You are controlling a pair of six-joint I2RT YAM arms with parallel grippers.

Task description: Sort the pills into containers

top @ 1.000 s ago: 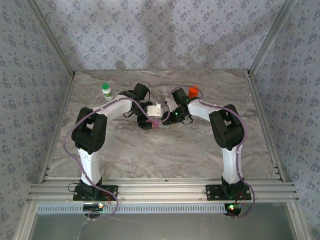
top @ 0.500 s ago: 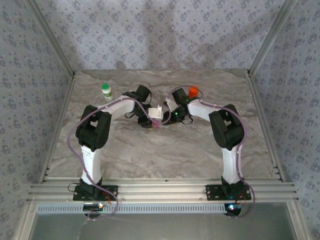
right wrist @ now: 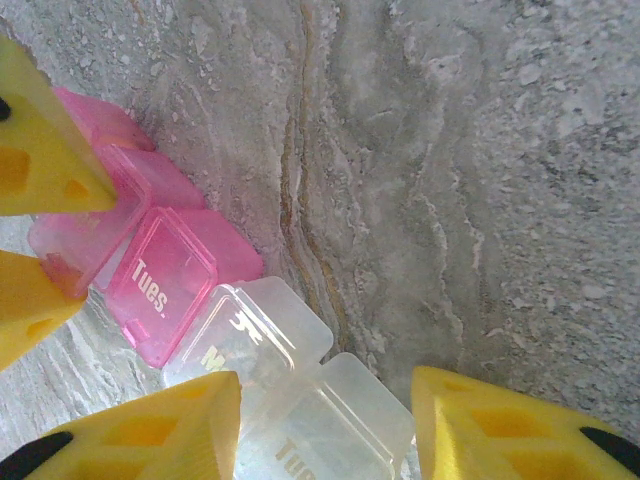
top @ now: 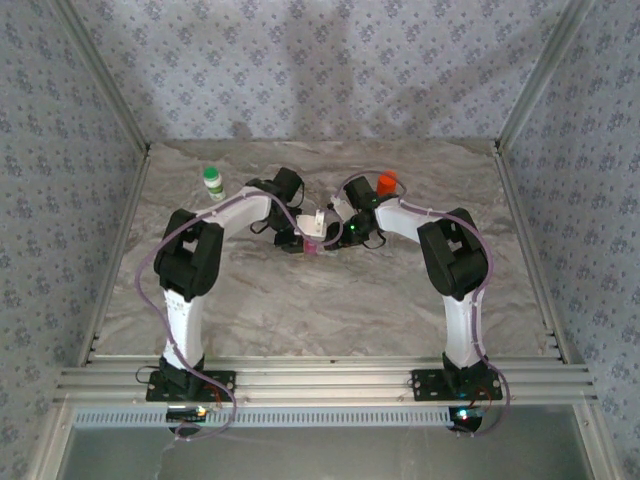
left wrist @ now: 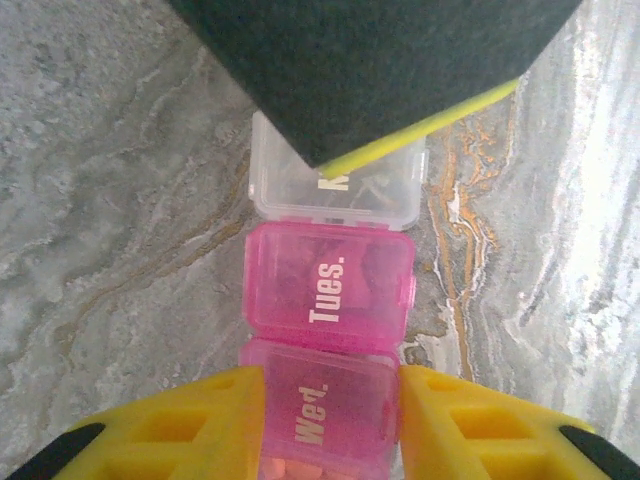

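– Pill box (top: 313, 240) sits mid-table, toward the back, between both claws!
– Room around it?
– Plenty. Patterned blue-grey walls (top: 320, 70) close three sides, the marbled grey table (top: 330, 310) lies bare in front, and an aluminium rail (top: 320, 380) runs along the near edge.
– And the grips?
– Left gripper (left wrist: 330, 400) holds its yellow fingers part open over the glossy pink "Wed." cell. Right gripper (right wrist: 325, 420) is narrow, pressed on the clear plastic end.
– Bottles?
– Green-capped bottle (top: 212, 181) back left, well apart; orange-capped bottle (top: 386, 183) just behind the right wrist.
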